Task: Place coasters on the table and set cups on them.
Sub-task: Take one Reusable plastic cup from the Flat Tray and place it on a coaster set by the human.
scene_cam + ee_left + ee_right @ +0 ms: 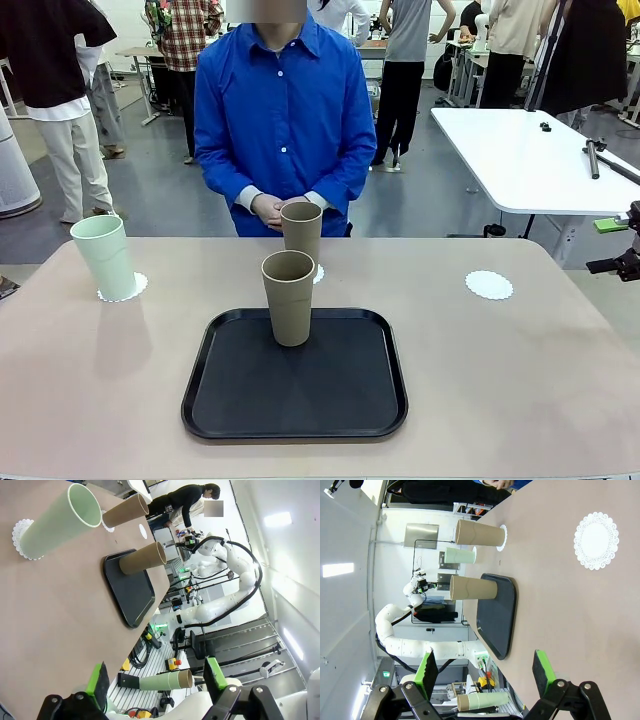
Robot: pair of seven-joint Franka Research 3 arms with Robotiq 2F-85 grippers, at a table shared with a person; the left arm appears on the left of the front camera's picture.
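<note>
left gripper (156, 677), right gripper (485, 669): fingers held spread, empty | tall pale-mint matte cup (104, 256): set on white scalloped paper coaster (139, 286)

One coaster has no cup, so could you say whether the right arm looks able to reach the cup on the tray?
Probably yes: the right gripper is open, with nothing standing between it and that cup.

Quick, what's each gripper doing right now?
Left gripper: open, holding nothing.
Right gripper: open, holding nothing.
</note>
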